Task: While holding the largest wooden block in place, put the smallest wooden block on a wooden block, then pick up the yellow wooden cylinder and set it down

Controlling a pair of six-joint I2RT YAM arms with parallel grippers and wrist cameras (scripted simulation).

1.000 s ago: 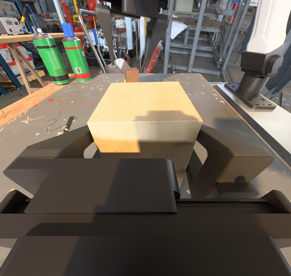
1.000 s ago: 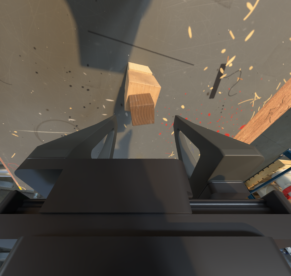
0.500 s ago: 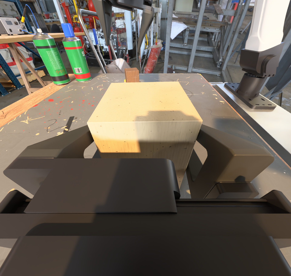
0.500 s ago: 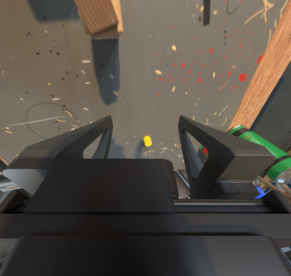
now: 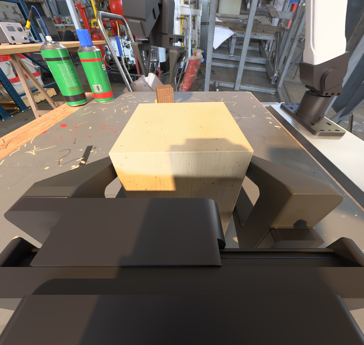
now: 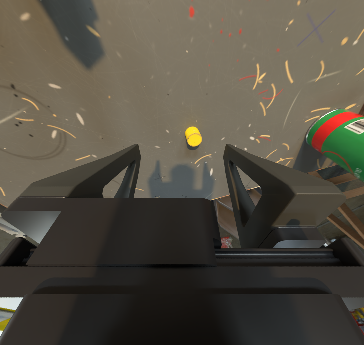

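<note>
Left gripper (image 5: 181, 178) has its jaws clamped on the largest wooden block (image 5: 181, 138), pinning it on the counter (image 5: 59, 138); smallest wooden block (image 5: 164, 96) sits raised behind it, prob stacked already, base hidden tho; right gripper (image 6: 181, 148), jaws apart & empty, hangs above the yellow wooden cylinder (image 6: 193, 136) standing on its end; pick + set-down left imo
</note>
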